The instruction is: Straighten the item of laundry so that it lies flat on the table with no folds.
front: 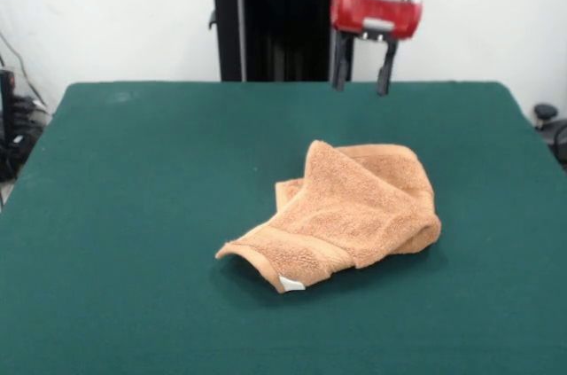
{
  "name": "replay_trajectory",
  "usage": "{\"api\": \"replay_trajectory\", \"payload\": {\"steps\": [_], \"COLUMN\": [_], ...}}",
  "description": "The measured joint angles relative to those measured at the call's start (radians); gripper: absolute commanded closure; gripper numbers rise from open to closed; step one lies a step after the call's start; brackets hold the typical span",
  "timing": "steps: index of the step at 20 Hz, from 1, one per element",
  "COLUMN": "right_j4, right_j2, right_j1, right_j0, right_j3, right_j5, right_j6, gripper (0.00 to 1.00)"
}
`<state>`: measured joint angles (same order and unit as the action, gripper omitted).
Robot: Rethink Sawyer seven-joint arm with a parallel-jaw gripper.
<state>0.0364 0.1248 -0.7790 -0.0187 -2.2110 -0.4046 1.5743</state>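
Crumpled orange towel (347, 214) on green table (124, 215), right of centre, folded over itself, white tag (291, 284) at near corner. Farther back, high above far edge, red gripper (362, 84), jaws apart, empty, well clear of towel.

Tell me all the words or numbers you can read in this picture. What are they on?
None can be read here.
White care tag on the towel: too small to show any print.
Gripper with its red housing: no label visible.
Green table: no writing.
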Motion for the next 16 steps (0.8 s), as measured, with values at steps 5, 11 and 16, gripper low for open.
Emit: {"api": "replay_trajectory", "payload": {"steps": [5,11,16], "right_j4": [0.022,0.023,0.036], "right_j2": [0.001,0.001,0.000], "right_j1": [-0.091,-0.055,0.032], "right_j0": [-0.002,0.005,0.000], "right_j3": [0.000,0.026,0.078], "right_j5": [0.013,0.013,0.013], "right_j6": [0.000,0.000,0.000], "gripper": [0.00,0.00,0.00]}}
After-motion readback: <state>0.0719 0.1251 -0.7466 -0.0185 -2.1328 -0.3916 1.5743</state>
